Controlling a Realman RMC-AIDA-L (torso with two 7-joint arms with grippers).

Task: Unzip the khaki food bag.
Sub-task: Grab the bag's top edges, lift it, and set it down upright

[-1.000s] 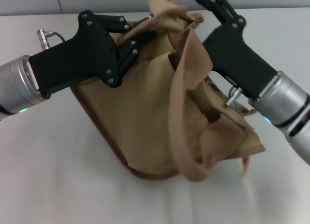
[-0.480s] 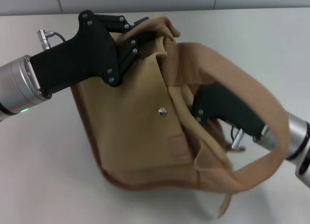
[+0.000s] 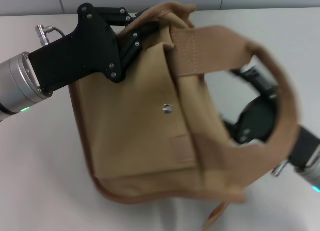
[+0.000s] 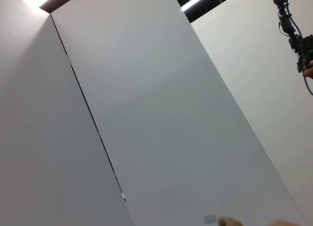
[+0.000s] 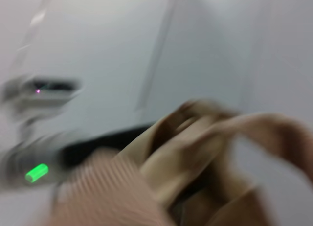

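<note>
The khaki food bag [image 3: 140, 136] hangs tilted in the middle of the head view, its front pocket and silver snap [image 3: 167, 109] facing me. One wide handle [image 3: 280, 106] loops out to the right. The zipper pull is hidden. My left gripper [image 3: 146, 30] is shut on the bag's top edge at the upper left. My right gripper [image 3: 252, 113] is behind the bag on the right and shows through the handle loop. The right wrist view shows blurred tan fabric [image 5: 195, 138]. The left wrist view shows a sliver of the bag [image 4: 230, 221].
The bag hangs over a white table [image 3: 45, 181], with bare surface to the left and in front. A grey wall [image 3: 30, 1] runs along the table's far edge. The left wrist view shows wall panels [image 4: 146, 113].
My right arm came down from above the bag's top to its right side, now inside the handle loop. The bag swung to show its front; the handle flipped out to the right.
</note>
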